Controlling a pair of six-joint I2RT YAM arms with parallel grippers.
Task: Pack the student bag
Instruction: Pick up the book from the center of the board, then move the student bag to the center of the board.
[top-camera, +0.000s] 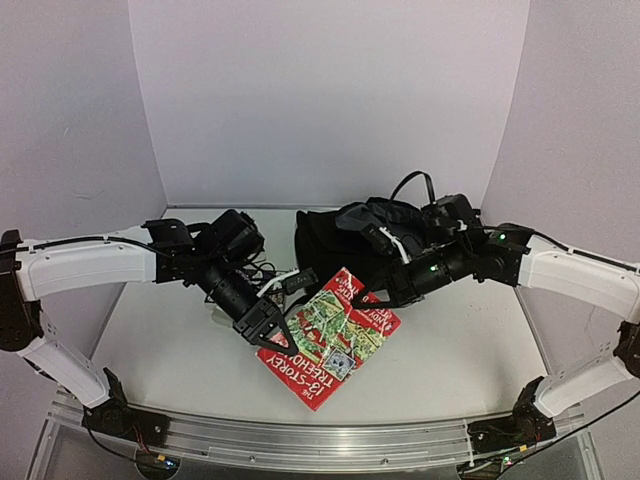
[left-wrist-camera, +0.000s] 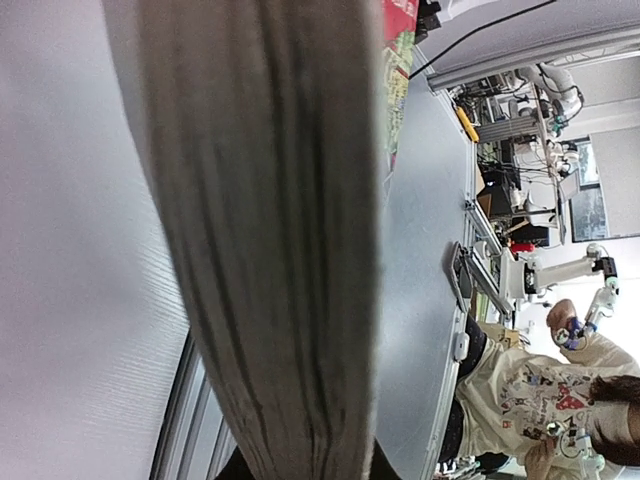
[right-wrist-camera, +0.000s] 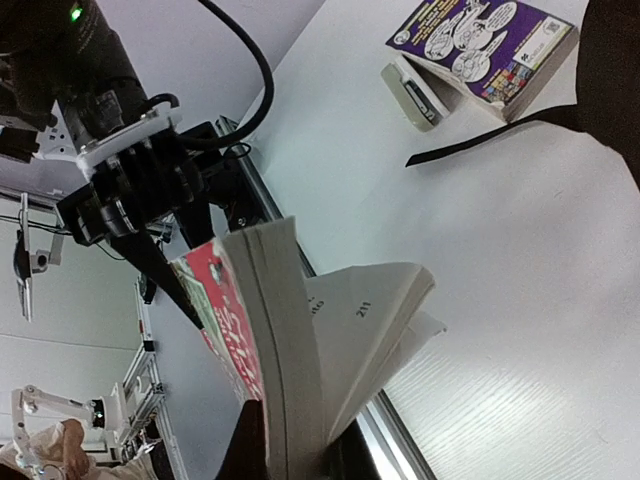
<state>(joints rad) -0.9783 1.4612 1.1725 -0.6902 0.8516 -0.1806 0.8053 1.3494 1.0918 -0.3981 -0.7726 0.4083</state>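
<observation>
One bk (top-camera: 335, 335), "13-STOREY", pg 211, nr bag (top-camera: 325, 240)

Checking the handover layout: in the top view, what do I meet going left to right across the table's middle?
left gripper → book → right gripper. The bag behind overlaps the last two, so it is left out.

Probably robotics lab, background robot arm (left-wrist-camera: 565, 270)

Noted: red paperback (top-camera: 328, 338) tilted above the surface (top-camera: 180, 350) middle, pages fanned. A purple paperback (right-wrist-camera: 480, 45) lies flat, grey object (right-wrist-camera: 420, 95) just beside it.
</observation>
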